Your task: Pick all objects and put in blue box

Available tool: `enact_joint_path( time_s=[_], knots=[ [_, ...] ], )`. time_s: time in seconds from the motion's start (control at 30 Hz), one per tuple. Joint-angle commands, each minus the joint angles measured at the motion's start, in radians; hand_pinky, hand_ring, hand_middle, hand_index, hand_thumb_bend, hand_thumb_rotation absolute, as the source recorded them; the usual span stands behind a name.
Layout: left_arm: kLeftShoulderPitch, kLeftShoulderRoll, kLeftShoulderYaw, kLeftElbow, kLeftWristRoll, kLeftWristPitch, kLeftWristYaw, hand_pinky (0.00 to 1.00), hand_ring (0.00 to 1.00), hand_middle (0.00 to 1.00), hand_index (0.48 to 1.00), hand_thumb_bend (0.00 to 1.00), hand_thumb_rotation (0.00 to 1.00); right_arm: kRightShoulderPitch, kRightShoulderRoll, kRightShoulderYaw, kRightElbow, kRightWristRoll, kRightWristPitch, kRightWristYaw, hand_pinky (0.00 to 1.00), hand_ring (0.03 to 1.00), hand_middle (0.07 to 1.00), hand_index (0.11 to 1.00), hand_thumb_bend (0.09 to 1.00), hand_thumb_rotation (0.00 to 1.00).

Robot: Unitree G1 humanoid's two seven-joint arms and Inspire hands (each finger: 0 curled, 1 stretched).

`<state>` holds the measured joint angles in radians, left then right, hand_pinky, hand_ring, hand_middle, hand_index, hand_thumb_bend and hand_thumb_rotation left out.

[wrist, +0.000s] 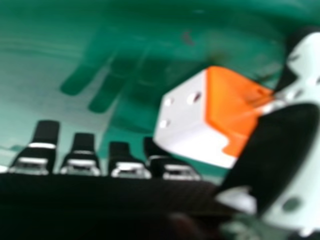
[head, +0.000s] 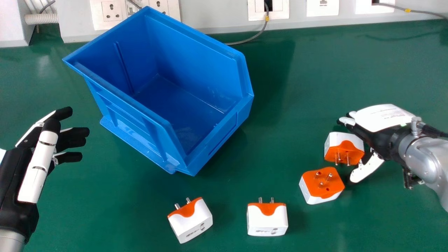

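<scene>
So far boxed: none visible
Remaining: four, all on green surface
Right hand: fingers relaxed, adapter between them and thumb, looks ungripped
Queue: second adapter beside it; third adapter, fourth adapter nearer robot
Left hand: relaxed, left of blue box
Next: probably pinch, lift

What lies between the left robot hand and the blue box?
Nothing but bare green tabletop separates the left robot hand from the blue box, as the head view shows.

Smooth, glossy blue plastic box.
</scene>
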<state>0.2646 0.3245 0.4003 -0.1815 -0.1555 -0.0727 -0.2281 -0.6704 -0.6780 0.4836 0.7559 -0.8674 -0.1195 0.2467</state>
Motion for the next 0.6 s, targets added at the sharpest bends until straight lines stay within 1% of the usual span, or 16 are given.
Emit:
enact_joint_path(
  time_s=[0.0, 0.13, 0.27, 0.57],
  knots=[
    [0.012, 0.009, 0.011, -0.032, 0.005, -0.005, 0.005, 0.68, 0.74, 0.73, 0.844, 0.45, 0.97, -0.033, -0.002, 0.007, 0.013, -0.007, 0.009, 0.000, 0.88, 0.965, 0.985, 0.938, 0.463, 0.37],
    [0.018, 0.009, 0.012, -0.037, 0.005, -0.004, 0.006, 0.68, 0.74, 0.73, 0.844, 0.45, 0.97, -0.043, -0.002, 0.019, 0.020, -0.014, 0.011, 0.003, 0.88, 0.965, 0.981, 0.935, 0.464, 0.38],
    [0.024, 0.008, 0.012, -0.049, 0.004, 0.000, 0.008, 0.68, 0.74, 0.73, 0.844, 0.45, 0.97, -0.054, -0.001, 0.032, 0.036, -0.015, 0.003, 0.002, 0.88, 0.954, 0.969, 0.922, 0.459, 0.37],
    [0.038, 0.004, 0.011, -0.082, 0.006, 0.019, 0.013, 0.68, 0.74, 0.73, 0.844, 0.46, 0.97, -0.069, 0.000, 0.052, 0.051, -0.015, -0.013, 0.001, 0.86, 0.938, 0.950, 0.907, 0.463, 0.38]
  ],
)
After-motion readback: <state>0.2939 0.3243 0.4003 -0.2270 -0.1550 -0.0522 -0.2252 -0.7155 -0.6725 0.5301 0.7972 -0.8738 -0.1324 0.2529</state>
